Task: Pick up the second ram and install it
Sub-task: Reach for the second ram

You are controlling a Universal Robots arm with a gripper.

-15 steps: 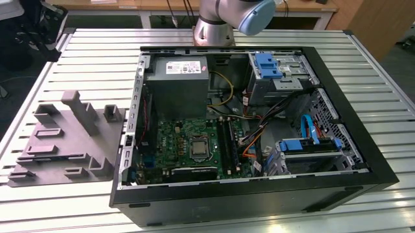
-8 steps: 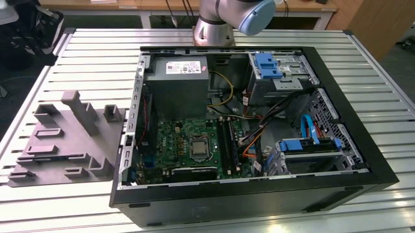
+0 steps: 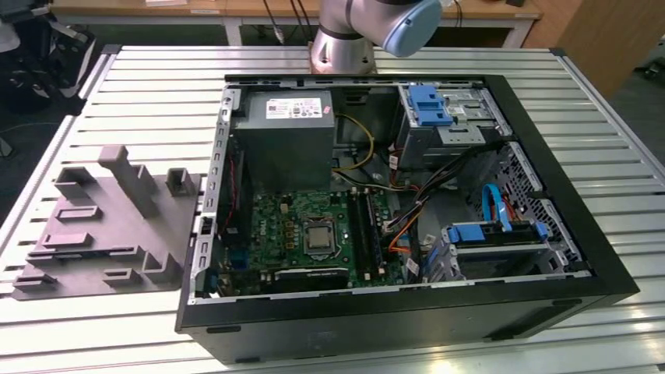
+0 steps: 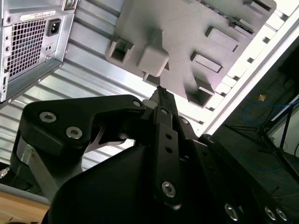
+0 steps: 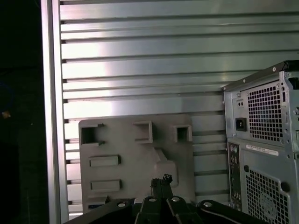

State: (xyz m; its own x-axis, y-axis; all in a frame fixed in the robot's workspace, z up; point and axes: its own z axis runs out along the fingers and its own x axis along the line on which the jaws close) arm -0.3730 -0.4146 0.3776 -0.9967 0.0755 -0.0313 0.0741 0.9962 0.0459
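Pincer (image 5: 161, 181) pressed together, empty, facing grey holder (image 3: 104, 234) at case's (image 3: 416, 319) nine o'clock; second ram probably light, brittle: grip board edges.

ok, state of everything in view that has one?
computer case: lying on its side, side panel off, insides exposed.
grey tray: flat on the table, at the exterior view's left of the case.
processor: uncovered, no cooler on it.
end effector: shut, high above the grey tray.
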